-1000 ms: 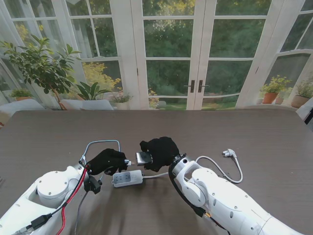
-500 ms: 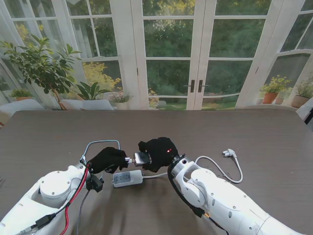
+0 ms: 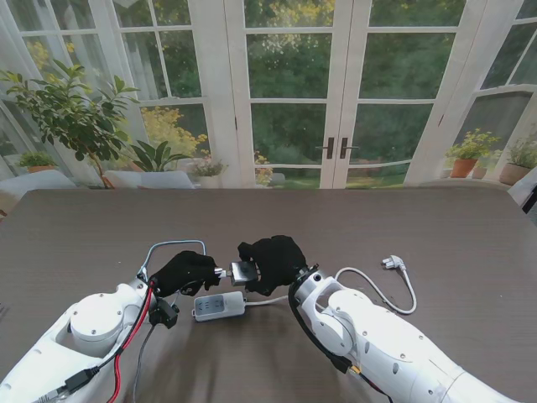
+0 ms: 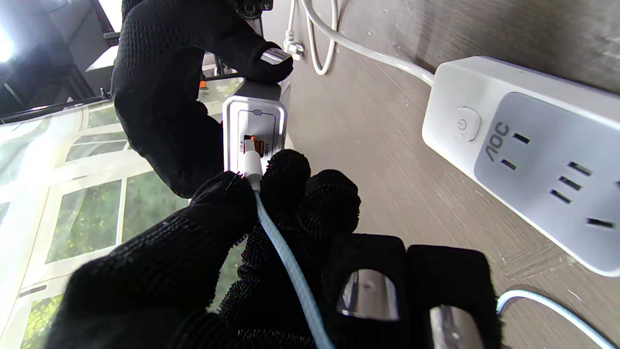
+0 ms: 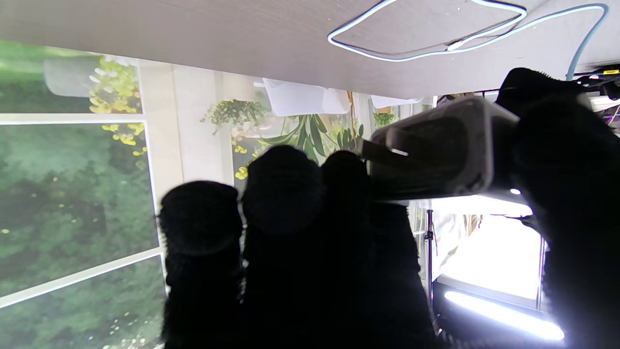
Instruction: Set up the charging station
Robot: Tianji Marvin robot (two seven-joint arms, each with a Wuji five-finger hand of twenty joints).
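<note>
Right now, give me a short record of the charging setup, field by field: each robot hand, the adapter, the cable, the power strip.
left robot hand: shut on the cable plug
right robot hand: shut on the charging adapter, held off the table
cable: light blue, its plug at the adapter's orange USB port
power strip: white, flat on the table, sockets up, nothing plugged in
strip's own plug: lying loose on the table, to the right

Stand camera looks down over the table [image 3: 436,227] toward the windows. Both wrist views sit close, the left one sideways, the right one upside down, apparently sharing the charger [image 4: 255,127].
</note>
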